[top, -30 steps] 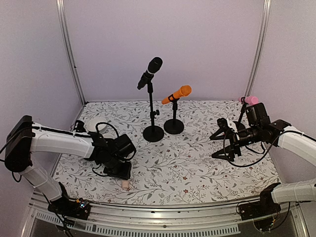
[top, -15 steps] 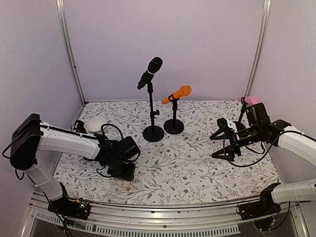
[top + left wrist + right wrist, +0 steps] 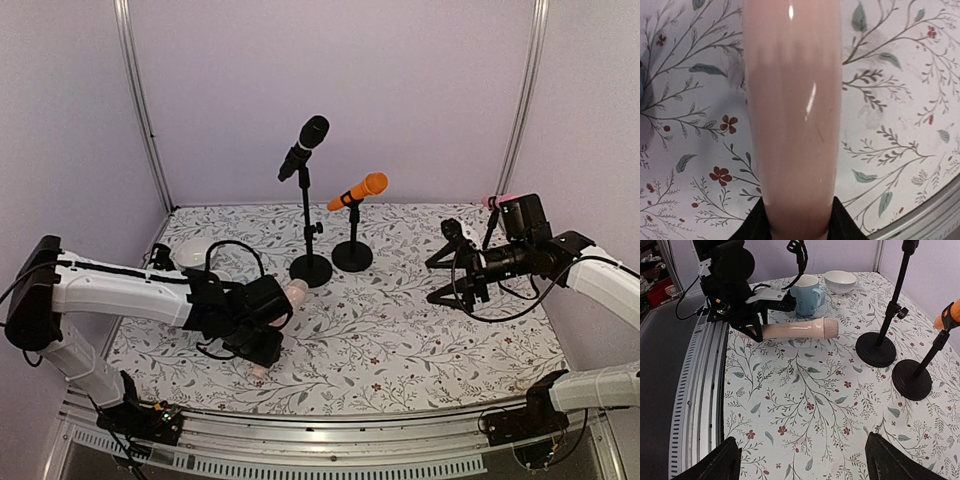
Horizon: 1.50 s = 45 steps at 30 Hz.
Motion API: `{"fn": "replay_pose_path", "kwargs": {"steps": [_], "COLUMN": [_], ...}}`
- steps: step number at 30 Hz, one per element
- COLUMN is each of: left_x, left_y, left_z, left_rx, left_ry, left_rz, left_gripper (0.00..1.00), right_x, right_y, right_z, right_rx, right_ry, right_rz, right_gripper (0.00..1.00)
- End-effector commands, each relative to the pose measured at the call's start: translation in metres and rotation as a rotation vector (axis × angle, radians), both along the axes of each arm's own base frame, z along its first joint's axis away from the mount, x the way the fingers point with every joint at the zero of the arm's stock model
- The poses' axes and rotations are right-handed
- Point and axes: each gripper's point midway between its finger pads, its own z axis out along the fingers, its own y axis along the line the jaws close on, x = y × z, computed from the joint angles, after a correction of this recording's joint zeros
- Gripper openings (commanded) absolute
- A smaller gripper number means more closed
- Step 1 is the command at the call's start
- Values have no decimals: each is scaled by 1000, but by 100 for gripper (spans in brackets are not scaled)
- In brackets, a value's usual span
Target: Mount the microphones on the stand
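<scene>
**Two arms over a floral-cloth table, one microphone gripped.**
The left gripper pinches the pale beige-pink microphone near its tail, held about level, with the rounded head reaching out beyond the jaws. The right gripper has its jaws spread wide. Ahead of them, the tall stand carries the black microphone and the short stand the orange microphone. The bright pink microphone shows behind that wrist.

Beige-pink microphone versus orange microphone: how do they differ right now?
The beige-pink microphone lies roughly level in the left gripper; the orange microphone sits tilted in its short stand. The beige-pink microphone is pale, the orange microphone vivid. Both are slim sticks with rounded heads.
</scene>
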Motion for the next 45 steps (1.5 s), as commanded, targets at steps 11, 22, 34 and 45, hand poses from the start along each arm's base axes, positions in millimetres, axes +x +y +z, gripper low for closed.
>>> {"fn": "replay_pose_path", "kwargs": {"steps": [11, 22, 34, 45], "left_x": [4, 8, 12, 21], "left_y": [-131, -170, -179, -175], "left_z": [131, 138, 137, 132], "left_rx": [-467, -526, -501, -433], "left_ry": [-550, -634, -635, -642], "left_rz": [-441, -537, -537, -484], "left_gripper": [16, 16, 16, 16], "right_x": [34, 36, 33, 35], "right_y": [25, 37, 63, 75], "right_z": [87, 74, 62, 65], "right_rx": [172, 185, 151, 124], "right_ry": [362, 521, 570, 551], "right_rz": [-82, -7, 36, 7], "right_gripper": [90, 90, 88, 80]}}
